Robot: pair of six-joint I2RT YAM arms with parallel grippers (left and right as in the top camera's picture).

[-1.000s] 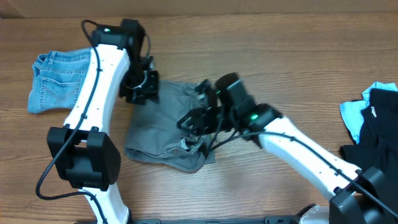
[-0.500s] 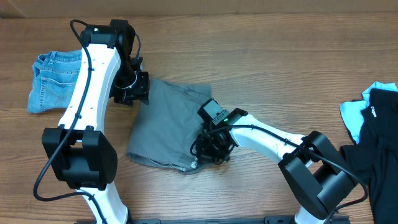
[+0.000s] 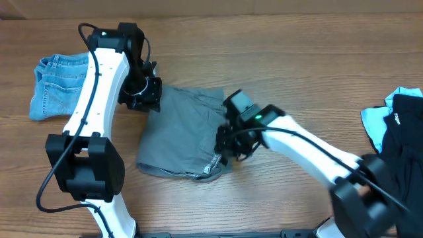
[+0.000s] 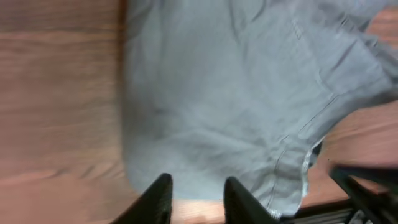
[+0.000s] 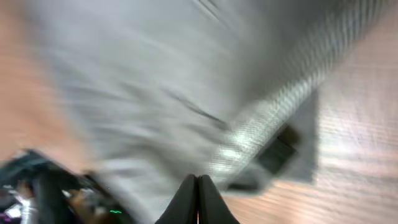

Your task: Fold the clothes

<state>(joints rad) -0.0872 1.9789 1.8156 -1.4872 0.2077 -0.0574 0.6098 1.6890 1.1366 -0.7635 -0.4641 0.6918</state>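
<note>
Shorts [image 3: 178, 135] lie much as before, still rumpled at the lower right, so the folding looks unfinished; right gripper [image 5: 198, 186] is clenched, hem just beneath; left gripper [image 4: 199, 199] spread open, corner beneath.

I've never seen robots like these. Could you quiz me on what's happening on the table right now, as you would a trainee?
1. Pick one: the large shorts that both arms are working on are A) grey, B) red, C) green.
2. True or false: the blue denim shorts lie off to one side, not touching the large shorts.
3. Fill in: the left gripper has its fingers apart, while the right gripper has its fingers ____ (open or shut).

Key: 1 A; 2 true; 3 shut.
</note>
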